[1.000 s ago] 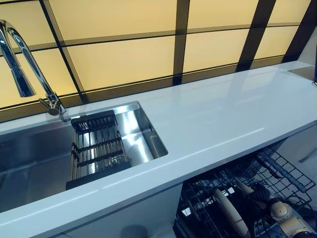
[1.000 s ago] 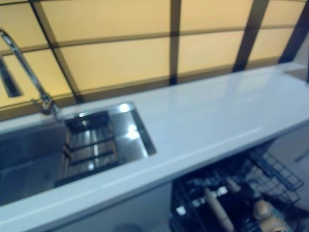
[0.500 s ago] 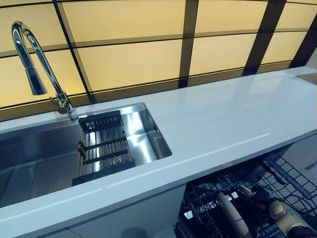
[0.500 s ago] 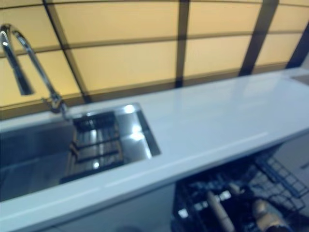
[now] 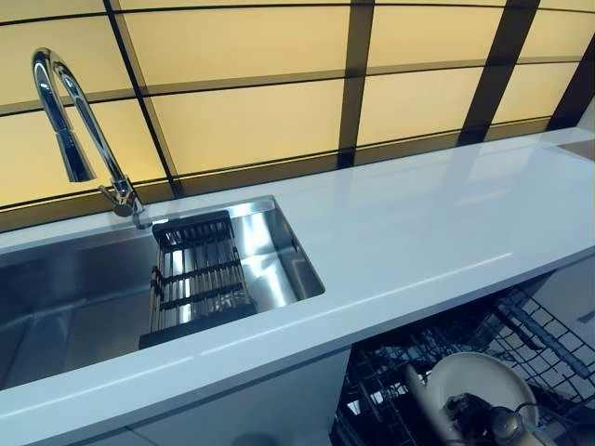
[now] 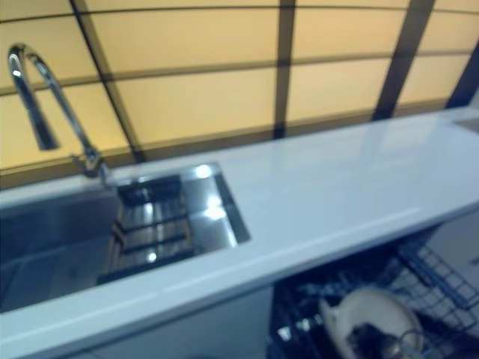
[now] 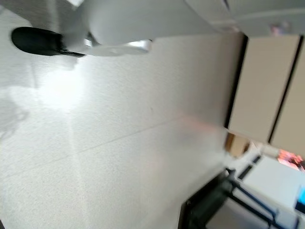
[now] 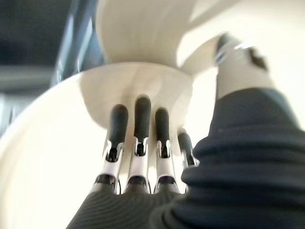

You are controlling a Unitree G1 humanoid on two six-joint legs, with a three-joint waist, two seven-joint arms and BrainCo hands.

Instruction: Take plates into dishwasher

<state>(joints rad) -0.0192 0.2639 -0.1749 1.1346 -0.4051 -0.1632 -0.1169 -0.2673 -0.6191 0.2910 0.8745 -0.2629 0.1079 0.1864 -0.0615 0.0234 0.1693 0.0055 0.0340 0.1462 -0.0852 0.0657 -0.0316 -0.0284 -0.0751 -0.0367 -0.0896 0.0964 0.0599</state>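
1. One hand shows: my right hand (image 8: 143,143), seen close in its wrist view, fingers (image 8: 142,119) laid straight and side by side against the face of a cream plate (image 8: 52,157), with the thumb (image 8: 236,62) apart on the other side of the rim. I read it as pinching the plate between fingers and thumb.
2. From the head, the plate (image 5: 469,386) stands on edge at the lower right, in the black wire dishwasher rack (image 5: 539,334), with the hand (image 5: 483,423) just below it.
3. Above the rack runs the pale bench (image 5: 418,223), which overhangs it.
4. Set into the bench to the left is a steel sink (image 5: 84,297) holding a dark slatted drainer (image 5: 195,279).
5. A curved chrome tap (image 5: 79,130) rises behind the sink, before amber wall panels (image 5: 251,111).
6. My left hand shows in no view; its wrist camera sees mostly pale floor (image 7: 119,157).
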